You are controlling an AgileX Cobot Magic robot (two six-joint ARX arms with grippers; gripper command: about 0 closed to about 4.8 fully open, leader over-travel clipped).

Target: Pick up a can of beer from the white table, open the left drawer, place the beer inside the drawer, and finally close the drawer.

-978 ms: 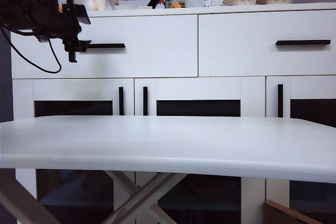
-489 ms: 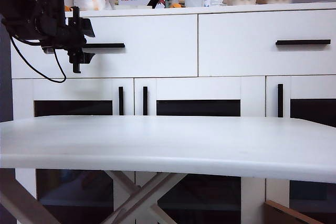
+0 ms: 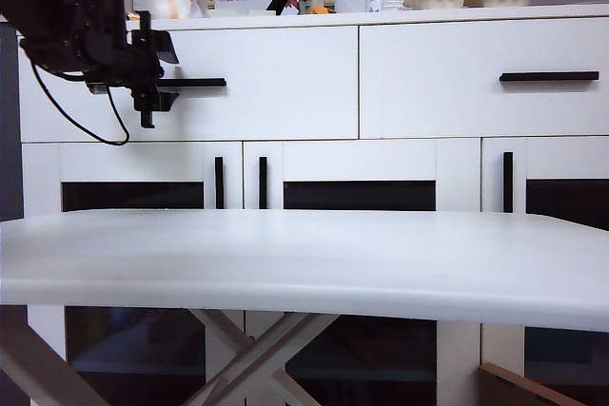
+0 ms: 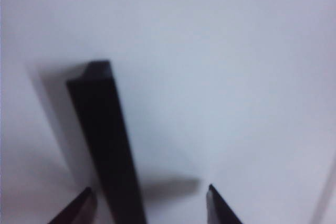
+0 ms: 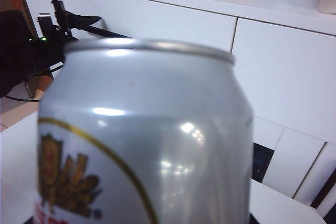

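The left gripper point(image 3: 147, 92) has closed in on the left drawer point(image 3: 276, 78), its parted, empty jaws now straddling the black handle point(image 4: 105, 140), ready to clamp, while the right gripper, itself unseen, holds the can of beer point(image 5: 147, 135) up.

My exterior camera looks low across the white tabletop point(image 3: 304, 263) toward the cabinet; both wrist cameras share its wide white left drawer front point(image 3: 257, 83), at eleven o'clock.

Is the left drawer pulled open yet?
No. In the exterior view the left drawer sits flush with the right one, and the left hand is only at its handle.
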